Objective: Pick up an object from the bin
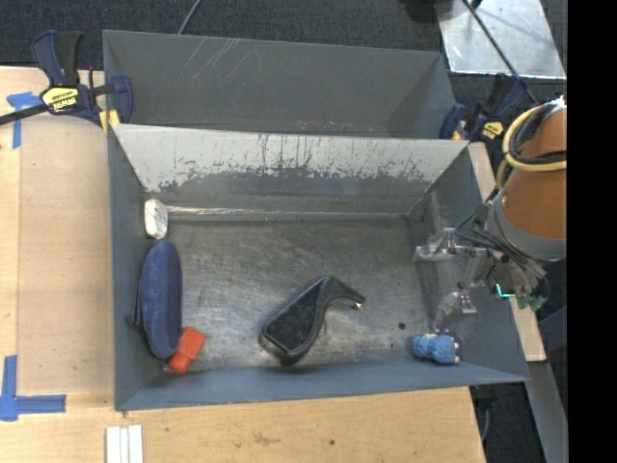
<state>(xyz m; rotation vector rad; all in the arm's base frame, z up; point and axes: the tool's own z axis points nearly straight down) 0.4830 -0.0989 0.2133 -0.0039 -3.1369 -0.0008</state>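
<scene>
My gripper (441, 280) hangs at the bin's right side, close to the right wall. Its two metal fingers stand apart, open, with nothing between them. Just below it, in the front right corner, lies a small blue lumpy thing (434, 347); the lower finger ends a little above it. A black scoop-shaped thing (304, 318) with a curved handle lies on the floor at the front middle, well left of the gripper.
Along the left wall lies a long dark blue thing (161, 295) with a small orange block (185, 348) at its front end. A small white thing (155, 219) sits in the back left corner. The arm's orange cover is at the right rim.
</scene>
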